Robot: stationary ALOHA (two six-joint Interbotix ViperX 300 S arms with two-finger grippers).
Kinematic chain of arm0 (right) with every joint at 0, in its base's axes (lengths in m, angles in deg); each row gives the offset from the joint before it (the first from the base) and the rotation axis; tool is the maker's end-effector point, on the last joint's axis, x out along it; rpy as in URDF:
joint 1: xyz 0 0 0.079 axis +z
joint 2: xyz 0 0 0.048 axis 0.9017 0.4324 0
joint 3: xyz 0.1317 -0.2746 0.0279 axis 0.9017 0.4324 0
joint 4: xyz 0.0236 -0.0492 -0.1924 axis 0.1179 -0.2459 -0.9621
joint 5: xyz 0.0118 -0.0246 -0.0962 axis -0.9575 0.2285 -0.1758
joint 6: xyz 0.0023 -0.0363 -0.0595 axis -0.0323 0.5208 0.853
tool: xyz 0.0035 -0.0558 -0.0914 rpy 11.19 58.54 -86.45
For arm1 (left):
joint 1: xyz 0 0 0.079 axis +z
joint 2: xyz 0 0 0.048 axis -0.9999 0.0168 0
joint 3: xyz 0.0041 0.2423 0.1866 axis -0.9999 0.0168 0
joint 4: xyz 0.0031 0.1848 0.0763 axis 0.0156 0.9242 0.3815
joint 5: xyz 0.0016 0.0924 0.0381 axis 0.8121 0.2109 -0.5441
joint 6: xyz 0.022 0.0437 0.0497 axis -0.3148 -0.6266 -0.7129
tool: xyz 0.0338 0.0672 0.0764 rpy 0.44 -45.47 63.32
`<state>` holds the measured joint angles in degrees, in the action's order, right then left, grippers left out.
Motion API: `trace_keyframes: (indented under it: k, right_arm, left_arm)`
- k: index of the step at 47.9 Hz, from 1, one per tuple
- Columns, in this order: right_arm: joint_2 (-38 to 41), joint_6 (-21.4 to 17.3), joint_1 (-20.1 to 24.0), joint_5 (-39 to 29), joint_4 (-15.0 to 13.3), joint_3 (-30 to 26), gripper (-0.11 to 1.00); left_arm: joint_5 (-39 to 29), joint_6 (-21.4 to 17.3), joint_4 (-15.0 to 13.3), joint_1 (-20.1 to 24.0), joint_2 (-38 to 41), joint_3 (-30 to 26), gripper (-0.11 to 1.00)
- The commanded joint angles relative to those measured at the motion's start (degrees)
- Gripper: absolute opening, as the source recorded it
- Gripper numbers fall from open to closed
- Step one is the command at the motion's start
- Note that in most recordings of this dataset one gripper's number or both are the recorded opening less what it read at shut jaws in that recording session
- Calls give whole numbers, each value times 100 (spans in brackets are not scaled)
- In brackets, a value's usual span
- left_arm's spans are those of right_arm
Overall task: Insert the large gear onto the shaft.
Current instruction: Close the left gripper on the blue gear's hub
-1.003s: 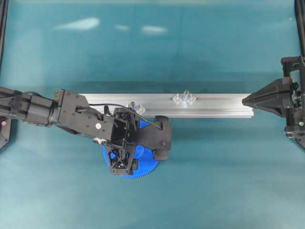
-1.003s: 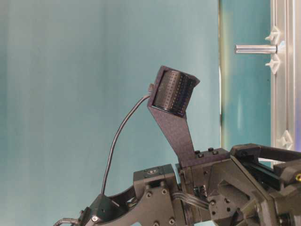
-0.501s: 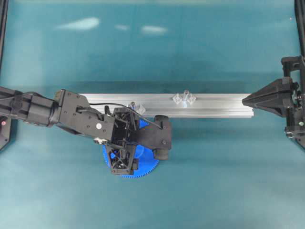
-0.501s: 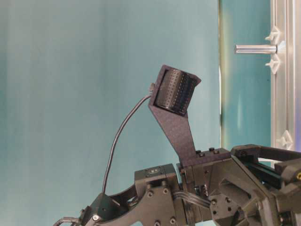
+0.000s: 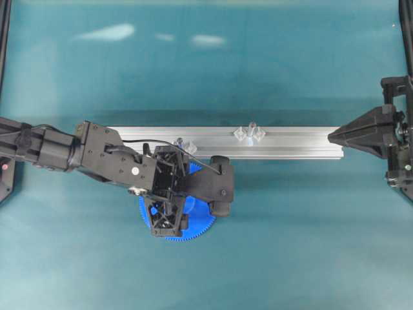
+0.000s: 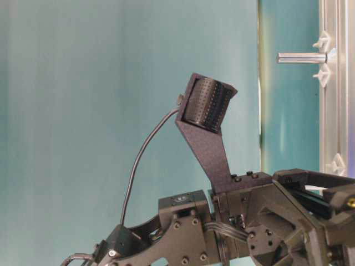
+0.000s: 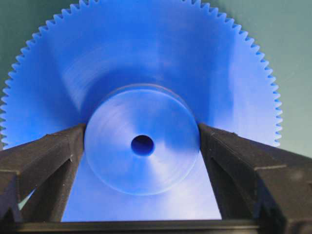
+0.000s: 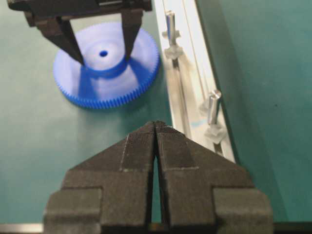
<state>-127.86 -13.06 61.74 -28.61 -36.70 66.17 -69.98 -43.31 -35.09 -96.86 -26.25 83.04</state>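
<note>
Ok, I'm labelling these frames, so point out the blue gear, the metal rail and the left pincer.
blue gear [image 7: 141, 146]: left wrist view, on its raised hub.
metal rail [image 5: 303, 142]: overhead view, on its bare top face.
left pincer [image 8: 100, 46]: right wrist view, midway between its fingertips.

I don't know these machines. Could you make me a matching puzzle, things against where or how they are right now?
1 large gear
2 left end effector
3 right end effector
4 shaft

a closed, off to one side
b upright on the silver rail
c flat on the green table
d fingers either side of the gear's hub

Pairs: 1-c, 2-d, 3-a, 4-b
</note>
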Motion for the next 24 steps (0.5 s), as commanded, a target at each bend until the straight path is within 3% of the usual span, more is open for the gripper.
trace_keyframes:
  k: [1,4,24]
  right_arm:
    - [26,-53,-9,35,9,-53,4]
    - [26,-53,-9,35,9,-53,4]
    - [18,-53,-9,35,9,-53,4]
  left_arm:
    - [9,0,0,-35,0,-26,83]
    - [18,0,-9,-35,0,-18,76]
    - [-79,-26,-9,-35,-9,-44,76]
